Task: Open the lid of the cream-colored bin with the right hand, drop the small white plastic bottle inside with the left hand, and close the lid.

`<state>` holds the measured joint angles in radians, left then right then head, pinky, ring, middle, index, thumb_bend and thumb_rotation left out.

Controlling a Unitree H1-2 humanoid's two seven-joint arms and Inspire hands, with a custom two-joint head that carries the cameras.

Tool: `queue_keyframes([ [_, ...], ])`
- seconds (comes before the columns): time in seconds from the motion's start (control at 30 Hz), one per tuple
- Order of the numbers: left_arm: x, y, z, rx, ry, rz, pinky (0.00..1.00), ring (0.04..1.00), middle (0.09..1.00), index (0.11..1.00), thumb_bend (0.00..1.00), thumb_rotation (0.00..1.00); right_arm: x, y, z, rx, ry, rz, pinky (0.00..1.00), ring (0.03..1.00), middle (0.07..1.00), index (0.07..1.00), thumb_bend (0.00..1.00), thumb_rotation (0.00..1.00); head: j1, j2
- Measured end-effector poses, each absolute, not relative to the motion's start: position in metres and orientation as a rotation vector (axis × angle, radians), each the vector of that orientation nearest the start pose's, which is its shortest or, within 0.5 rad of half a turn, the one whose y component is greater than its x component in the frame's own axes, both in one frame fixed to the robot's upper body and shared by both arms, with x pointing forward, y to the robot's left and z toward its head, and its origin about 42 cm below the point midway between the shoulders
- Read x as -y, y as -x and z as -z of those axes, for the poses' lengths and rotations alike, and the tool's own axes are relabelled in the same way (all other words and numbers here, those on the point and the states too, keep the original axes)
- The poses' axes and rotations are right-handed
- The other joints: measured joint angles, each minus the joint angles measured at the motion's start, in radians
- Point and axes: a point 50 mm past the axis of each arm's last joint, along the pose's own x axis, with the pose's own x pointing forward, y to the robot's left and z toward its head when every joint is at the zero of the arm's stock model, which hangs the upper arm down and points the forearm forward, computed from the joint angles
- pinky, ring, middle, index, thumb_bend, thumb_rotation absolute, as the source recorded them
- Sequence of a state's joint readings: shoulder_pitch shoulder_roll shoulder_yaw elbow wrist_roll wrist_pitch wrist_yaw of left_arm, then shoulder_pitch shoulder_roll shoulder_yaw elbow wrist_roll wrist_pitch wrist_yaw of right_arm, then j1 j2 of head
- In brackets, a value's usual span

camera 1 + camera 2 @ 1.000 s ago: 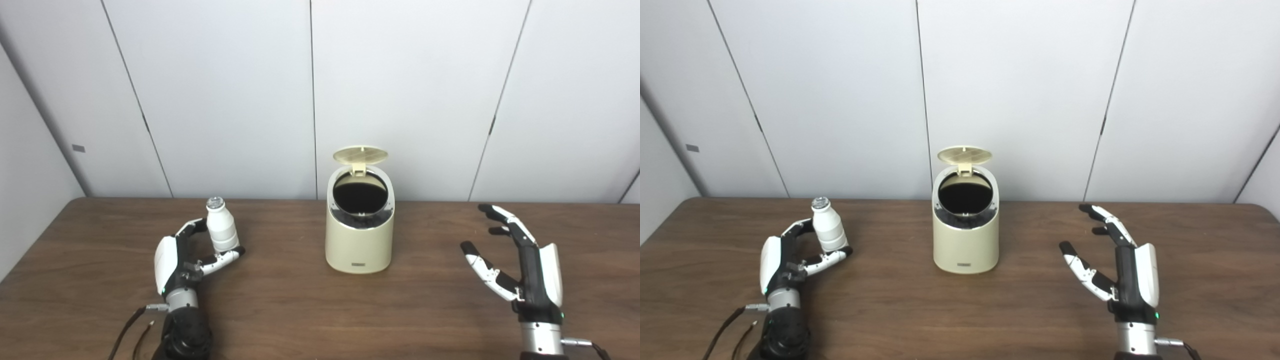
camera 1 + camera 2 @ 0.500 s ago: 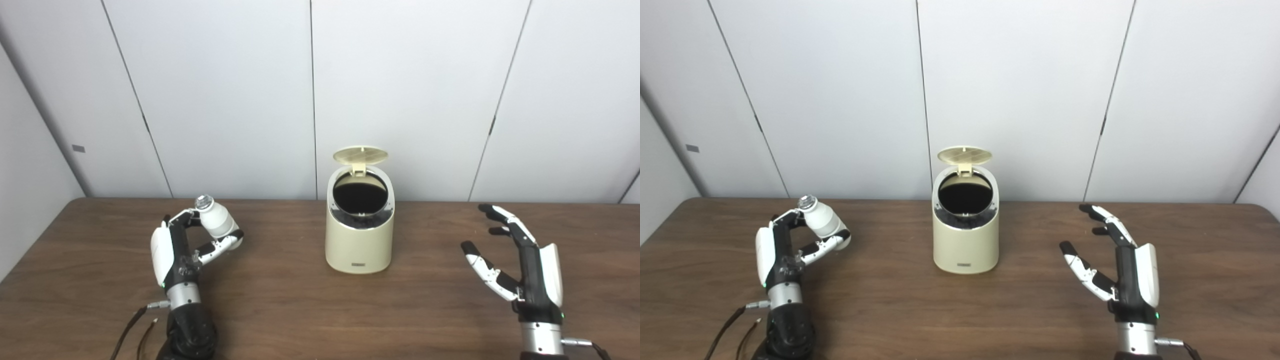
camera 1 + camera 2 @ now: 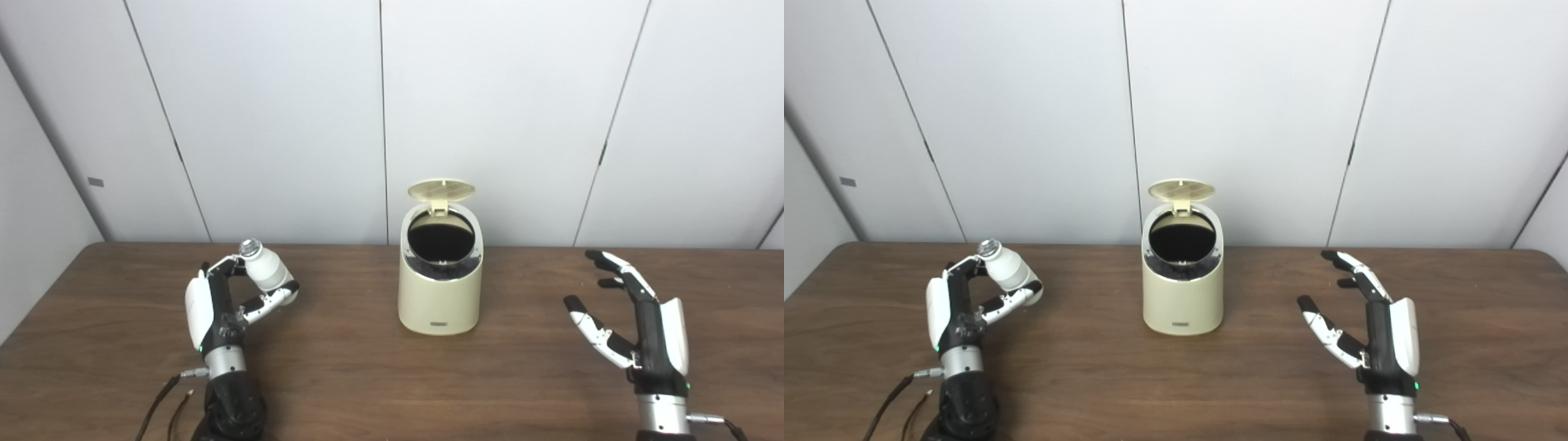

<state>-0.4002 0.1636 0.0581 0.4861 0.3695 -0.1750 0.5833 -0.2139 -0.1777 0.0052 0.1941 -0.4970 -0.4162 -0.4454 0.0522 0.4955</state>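
Observation:
The cream-colored bin (image 3: 439, 288) stands at the middle of the table, its round lid (image 3: 441, 190) flipped up behind the dark opening. Left of it, my left hand (image 3: 223, 298) is shut on the small white plastic bottle (image 3: 264, 272), which tilts with its silver cap toward the upper left, lifted off the table. My right hand (image 3: 637, 318) hovers open to the right of the bin, fingers spread, holding nothing.
The brown wooden table (image 3: 392, 380) runs across the whole view. White wall panels (image 3: 490, 110) rise just behind the bin. Cables (image 3: 162, 398) trail from the left wrist near the front edge.
The left hand has risen and tilted the bottle from upright to leaning left; it has hardly moved over the last half second. The right hand and the bin are unchanged.

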Motion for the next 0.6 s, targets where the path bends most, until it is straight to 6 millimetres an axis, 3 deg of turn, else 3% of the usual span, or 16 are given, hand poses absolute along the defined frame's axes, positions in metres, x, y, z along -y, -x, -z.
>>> queue_keyframes([
  [0.2, -0.280, -0.402, -0.144, 0.286, -0.435, -0.527, 1.00, 0.767, 0.485, 0.477, 0.52, 0.00, 0.260, -0.344, -0.147, 0.563, 0.557, 0.260, 0.62, 0.752, 0.778, 0.731, 0.25, 0.39, -0.002, -0.002],
  [0.33, -0.270, -0.399, -0.160, 0.342, -0.398, -0.499, 1.00, 0.775, 0.486, 0.477, 0.52, 0.00, 0.259, -0.345, -0.148, 0.563, 0.555, 0.255, 0.63, 0.759, 0.782, 0.739, 0.27, 0.42, -0.002, -0.003],
  [0.4, -0.266, -0.397, -0.167, 0.366, -0.375, -0.480, 0.86, 0.762, 0.493, 0.469, 0.52, 0.00, 0.259, -0.345, -0.148, 0.555, 0.554, 0.245, 0.64, 0.767, 0.787, 0.749, 0.27, 0.42, -0.003, -0.003],
  [0.6, -0.254, -0.390, -0.194, 0.438, -0.335, -0.441, 0.75, 0.744, 0.505, 0.458, 0.52, 0.00, 0.262, -0.346, -0.150, 0.525, 0.538, 0.234, 0.67, 0.779, 0.787, 0.740, 0.30, 0.37, -0.012, -0.003],
])
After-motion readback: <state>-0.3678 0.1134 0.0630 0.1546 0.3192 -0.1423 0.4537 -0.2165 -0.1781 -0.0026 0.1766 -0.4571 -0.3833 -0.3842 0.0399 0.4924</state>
